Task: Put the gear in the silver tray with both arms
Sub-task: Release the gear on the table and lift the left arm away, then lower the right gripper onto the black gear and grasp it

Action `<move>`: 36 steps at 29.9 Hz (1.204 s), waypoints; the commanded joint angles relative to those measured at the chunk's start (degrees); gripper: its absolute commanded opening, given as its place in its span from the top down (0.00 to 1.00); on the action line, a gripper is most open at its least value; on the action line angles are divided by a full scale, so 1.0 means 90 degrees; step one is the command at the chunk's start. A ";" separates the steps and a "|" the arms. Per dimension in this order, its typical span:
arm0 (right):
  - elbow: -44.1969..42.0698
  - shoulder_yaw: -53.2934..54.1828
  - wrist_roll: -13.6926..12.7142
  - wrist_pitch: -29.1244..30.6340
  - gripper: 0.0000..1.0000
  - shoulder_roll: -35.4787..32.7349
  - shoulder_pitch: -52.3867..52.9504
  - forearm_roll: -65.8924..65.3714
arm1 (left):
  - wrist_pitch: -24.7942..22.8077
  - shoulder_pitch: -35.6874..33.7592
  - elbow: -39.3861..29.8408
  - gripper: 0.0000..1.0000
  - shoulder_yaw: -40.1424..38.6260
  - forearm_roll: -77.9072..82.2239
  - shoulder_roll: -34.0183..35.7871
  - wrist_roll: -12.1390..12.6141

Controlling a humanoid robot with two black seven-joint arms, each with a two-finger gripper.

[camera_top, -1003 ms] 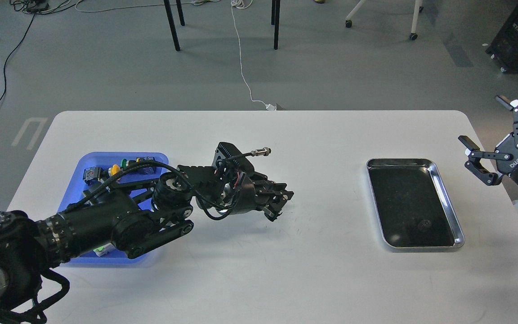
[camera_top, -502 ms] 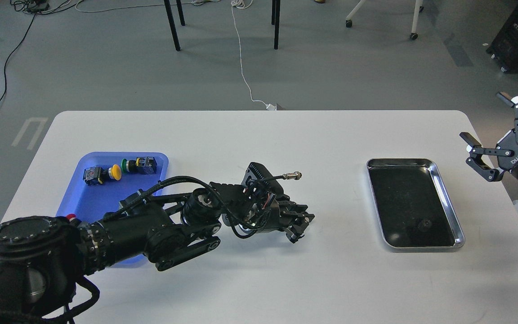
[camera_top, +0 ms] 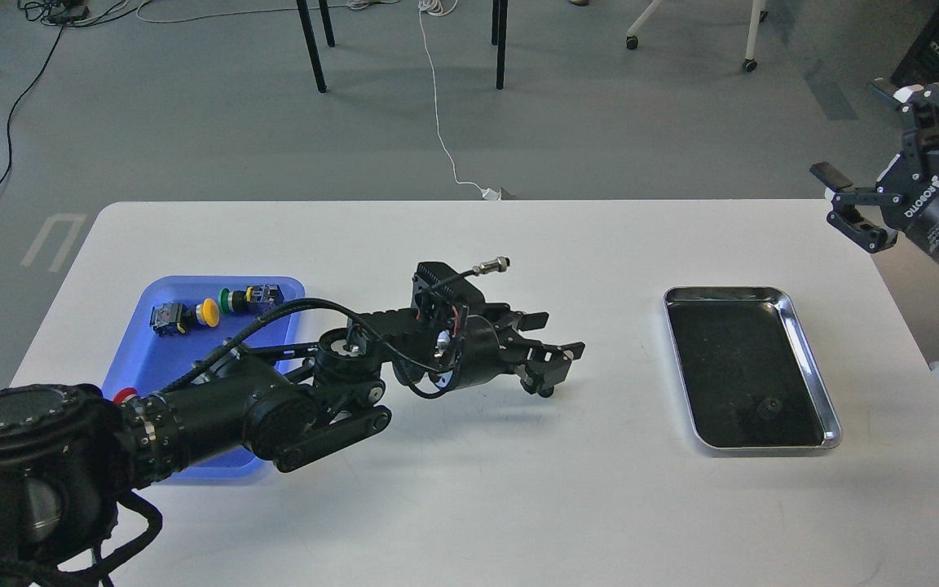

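The silver tray [camera_top: 812, 359] lies on the right part of the white table, with a small dark gear-like piece [camera_top: 767, 405] on its dark bottom. My left arm reaches in from the lower left. Its gripper [camera_top: 555, 359] hovers over the middle of the table, left of the silver tray and pointing toward it. The fingers are dark and apart, and I cannot tell whether they hold anything. My right gripper [camera_top: 855, 130] is open and empty, raised off the table's far right corner, above and behind the silver tray.
A blue plastic tray [camera_top: 290, 287] at the left holds several push-button parts [camera_top: 207, 311], partly hidden by my left arm. The white table [camera_top: 469, 505] ends just right of the silver tray. Chair legs and cables are on the floor beyond.
My left gripper has moved slightly right near the table's middle, dipping then rising a little. My right gripper has risen and moved back, staying open.
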 commanded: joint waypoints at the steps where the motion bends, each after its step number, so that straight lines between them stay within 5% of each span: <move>1: -0.0180 -0.1166 0.0023 0.0022 0.03 0.0003 0.1221 -0.0020 | -0.0526 -0.0454 0.0049 0.30 -0.0013 -0.2184 0.0650 -0.0056; 10: -0.0258 -0.3510 0.0053 0.0051 0.03 0.0637 0.3429 -0.1249 | -0.1855 -0.0572 0.0469 0.29 -0.0920 -0.6366 0.1910 -0.0086; 16: -0.0414 -0.5092 0.0053 0.0051 0.03 0.1485 0.4679 -0.1855 | -0.2422 -0.0289 0.0655 0.15 -0.1994 -0.8524 0.2555 0.0022; 26: -0.0872 -0.7563 0.0101 0.0051 0.04 0.4209 0.6409 -0.3721 | -0.2432 0.0111 0.0655 0.06 -0.2844 -1.0684 0.2975 0.0032; 36: -0.1449 -0.8980 0.0209 -0.0027 0.10 0.6125 0.6342 -0.4786 | -0.2461 0.0297 0.0635 0.02 -0.3128 -1.0783 0.3317 0.0031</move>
